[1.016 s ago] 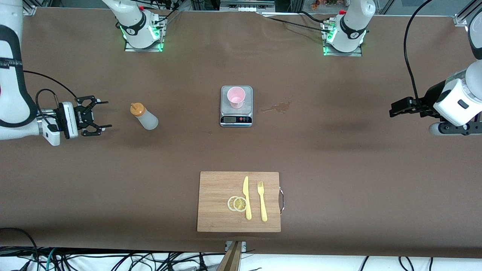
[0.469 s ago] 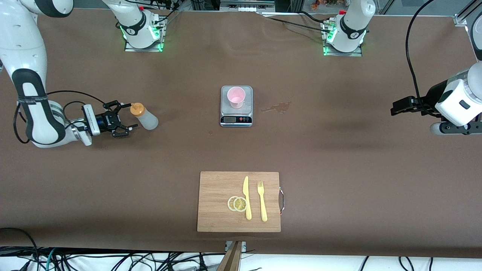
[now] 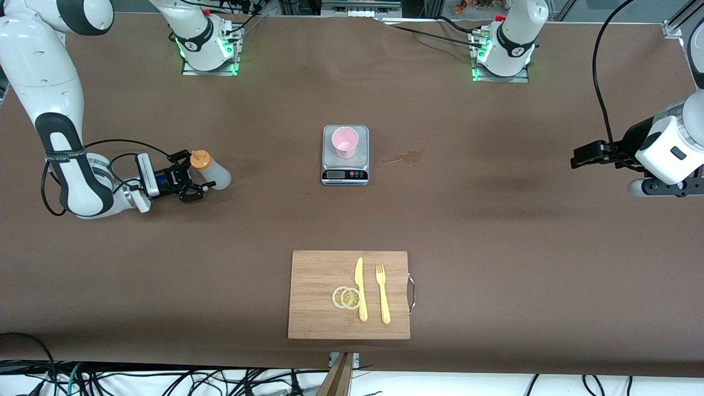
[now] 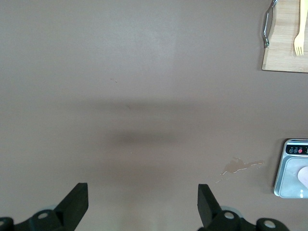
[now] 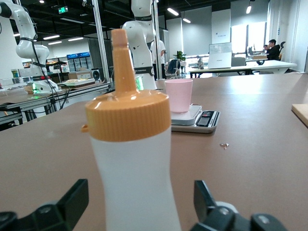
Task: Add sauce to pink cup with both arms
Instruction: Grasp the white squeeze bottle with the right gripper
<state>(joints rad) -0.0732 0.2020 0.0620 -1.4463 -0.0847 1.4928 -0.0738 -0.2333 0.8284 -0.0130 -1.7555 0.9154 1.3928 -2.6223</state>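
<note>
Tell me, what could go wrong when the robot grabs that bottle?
The sauce bottle is tall and narrow. The right gripper has open fingers on either side of it, so an uneven squeeze might tip it. Squeezing its soft body too hard could squirt sauce early. The pink cup sits on a small scale, so a bump while pouring might knock it off.

pink cup point(image 3: 345, 141) on scale point(image 3: 345, 165), sauce point(image 3: 210, 170) toward right arm's end, cutting board point(image 3: 319, 297) nearer camera

Glossy plastic sauce point(image 5: 132, 163); matt brown table point(image 3: 495, 247); wooden board point(image 3: 319, 286).
</note>
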